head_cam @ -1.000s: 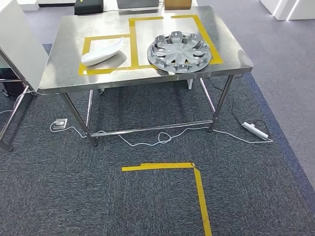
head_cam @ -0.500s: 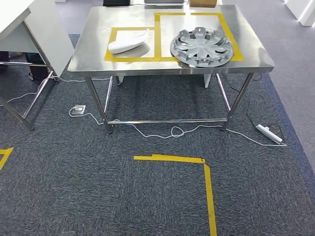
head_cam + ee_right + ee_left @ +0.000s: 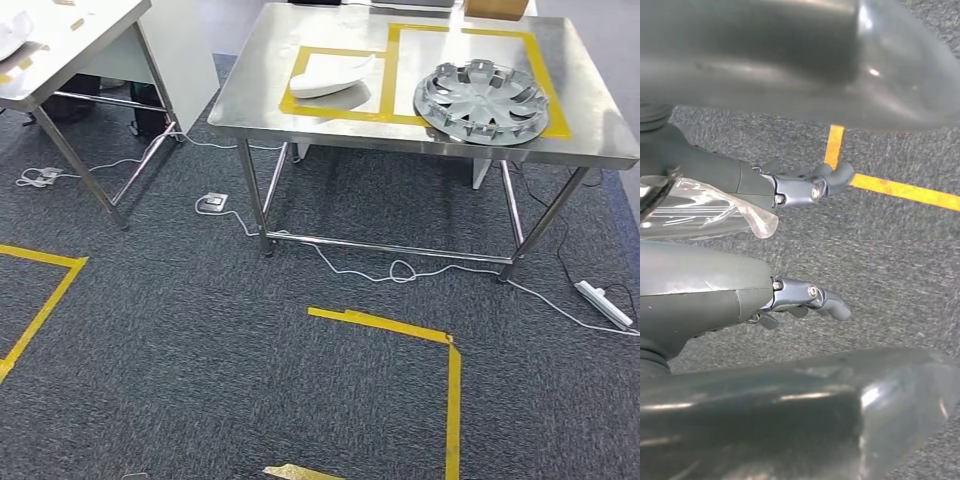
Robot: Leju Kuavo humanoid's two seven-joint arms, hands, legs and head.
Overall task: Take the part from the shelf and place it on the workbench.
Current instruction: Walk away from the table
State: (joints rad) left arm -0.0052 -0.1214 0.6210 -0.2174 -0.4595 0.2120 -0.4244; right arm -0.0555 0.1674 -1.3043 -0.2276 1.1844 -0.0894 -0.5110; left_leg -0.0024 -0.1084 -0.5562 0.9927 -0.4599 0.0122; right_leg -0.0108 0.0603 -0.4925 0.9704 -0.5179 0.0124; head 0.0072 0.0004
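Observation:
The steel workbench (image 3: 249, 105) stands ahead to the right, marked with two yellow tape rectangles. A white curved part (image 3: 332, 77) lies in the left rectangle and a silver hubcap (image 3: 481, 100) in the right one. A pale object (image 3: 11, 32) lies on a second table (image 3: 75, 45) at the far left. My left hand (image 3: 791, 295) hangs over the grey carpet with nothing in it, its fingers loosely extended. In the right wrist view my right hand (image 3: 798, 187) hangs over the carpet near a yellow tape line (image 3: 904, 190), also holding nothing.
A white cable (image 3: 392, 270) trails under the workbench to a power strip (image 3: 604, 305) at the right. A floor socket (image 3: 214, 202) sits near the workbench's left leg. Yellow floor tape (image 3: 451, 380) marks a corner ahead, with another corner (image 3: 38, 310) at the left.
The whole view has swung left: the workbench now sits further right, and the second table and left floor tape have come into the picture. Nothing on the workbench has moved.

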